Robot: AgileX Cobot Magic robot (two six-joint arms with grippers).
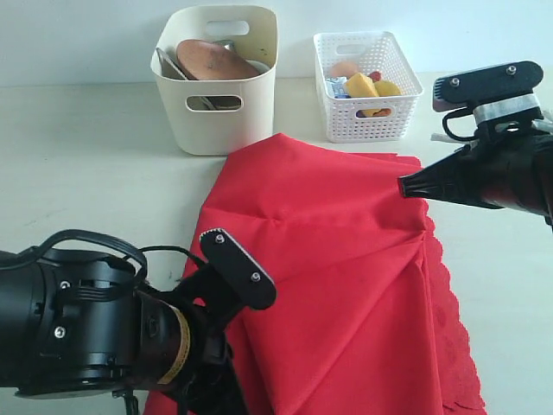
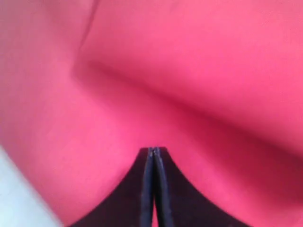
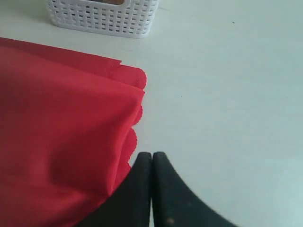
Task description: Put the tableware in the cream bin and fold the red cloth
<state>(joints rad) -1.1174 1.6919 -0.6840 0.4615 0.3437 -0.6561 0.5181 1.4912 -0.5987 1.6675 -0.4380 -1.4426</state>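
The red cloth (image 1: 328, 259) lies rumpled on the table, with taut creases running across it. My left gripper (image 2: 153, 150) has its jaws shut, tips pinched into the red cloth (image 2: 189, 56) at its near left corner; the arm hides it in the exterior view. My right gripper (image 1: 403, 186) is shut at the cloth's far right edge. In the right wrist view its tips (image 3: 151, 154) sit over bare table, the scalloped edge of the cloth (image 3: 57, 132) beside one finger and none between them. The cream bin (image 1: 259, 82) holds a brown wooden plate (image 1: 212, 59) and metal tableware.
A white lattice basket (image 1: 346, 125) with food stands to the right of the cream bin, and its wall shows in the right wrist view (image 3: 104, 21). My bulky left arm (image 1: 86, 328) fills the near left corner. Pale tabletop (image 1: 86, 173) surrounds the cloth.
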